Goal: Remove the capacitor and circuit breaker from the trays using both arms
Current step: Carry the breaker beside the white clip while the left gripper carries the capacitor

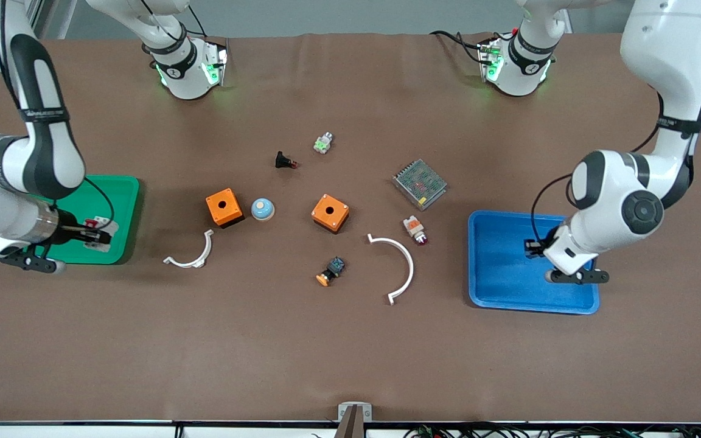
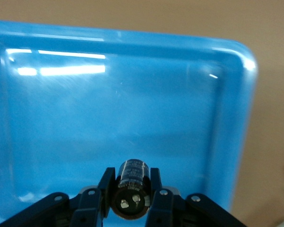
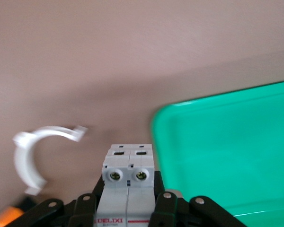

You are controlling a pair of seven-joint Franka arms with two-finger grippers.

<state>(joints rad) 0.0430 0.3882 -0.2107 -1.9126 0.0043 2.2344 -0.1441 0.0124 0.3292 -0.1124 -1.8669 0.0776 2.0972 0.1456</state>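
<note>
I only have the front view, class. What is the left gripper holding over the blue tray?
Observer: The left gripper is shut on the capacitor, a black cylinder, over the blue tray.
Operator: Which way does its end face?
Observer: Its dark end, with two terminals, faces the wrist camera.
Operator: And the right gripper?
Observer: The right gripper holds the breaker, printed DELIXI, at the green tray's edge.

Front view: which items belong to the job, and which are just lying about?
Job: capacitor in left gripper over blue tray; breaker in right gripper over green tray.

Lying about: orange boxes, white clips, power supply.
</note>
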